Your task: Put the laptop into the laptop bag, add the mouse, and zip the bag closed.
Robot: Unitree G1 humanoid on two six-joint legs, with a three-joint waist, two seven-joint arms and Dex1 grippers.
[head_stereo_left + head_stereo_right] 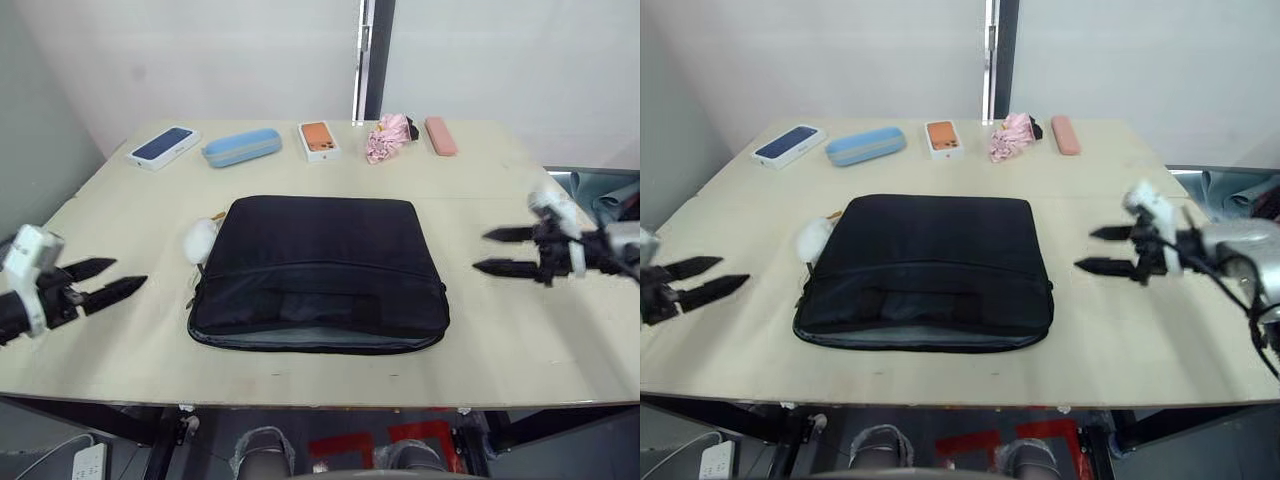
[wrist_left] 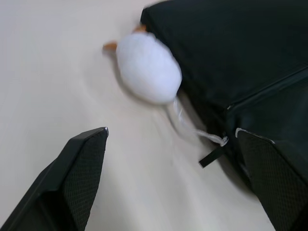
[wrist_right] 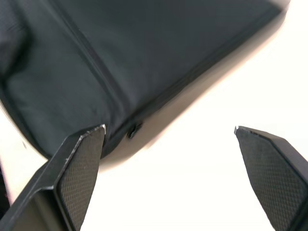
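The laptop bag lies mid-table, its near edge gaping on grey lining; contents hidden. Left gripper at 9 o'clock and right gripper at 3 o'clock hover empty, fingers spread.

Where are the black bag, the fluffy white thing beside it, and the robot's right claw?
laptop bag [image 1: 320, 245]: left eye view, top panel.
white plush charm [image 1: 199, 240]: left eye view, its body.
right gripper [image 1: 495, 251]: left eye view, between fingertips.

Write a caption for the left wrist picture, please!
Open left gripper beside a fluffy white plush charm tied to a black fabric laptop bag.
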